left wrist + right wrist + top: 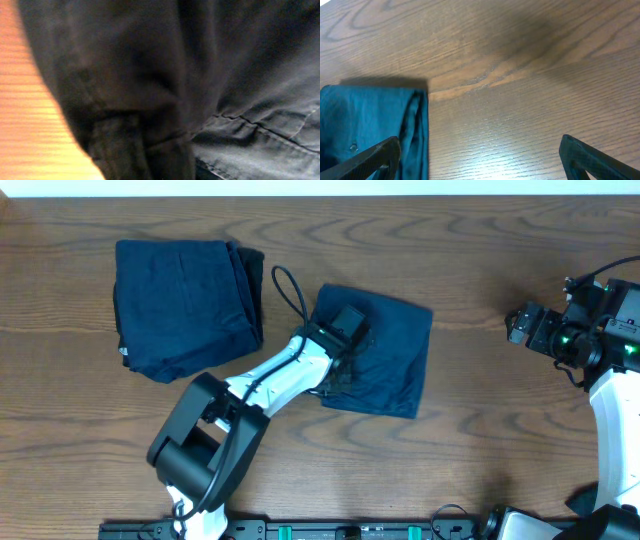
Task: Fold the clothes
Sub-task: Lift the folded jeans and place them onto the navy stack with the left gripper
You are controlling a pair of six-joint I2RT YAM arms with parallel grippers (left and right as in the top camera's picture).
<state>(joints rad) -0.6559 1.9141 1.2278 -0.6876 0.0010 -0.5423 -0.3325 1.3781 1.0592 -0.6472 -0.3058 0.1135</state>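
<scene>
Two dark navy garments lie on the wooden table. One folded bundle [185, 305] sits at the back left. A second folded garment [390, 355] lies in the middle. My left gripper [346, 326] grips this middle garment near its left edge. In the left wrist view dark fabric with a seam [210, 90] fills the frame and hides the fingers. My right gripper [520, 323] hovers at the far right, apart from the clothes. In the right wrist view its fingers [480, 162] are spread wide and empty over bare wood, and a garment's edge [365, 120] shows at the left.
A black cable [290, 290] loops from the left wrist over the gap between the two garments. Bare wooden table [500, 430] lies between the middle garment and the right arm. The table's far edge [320, 195] runs along the top.
</scene>
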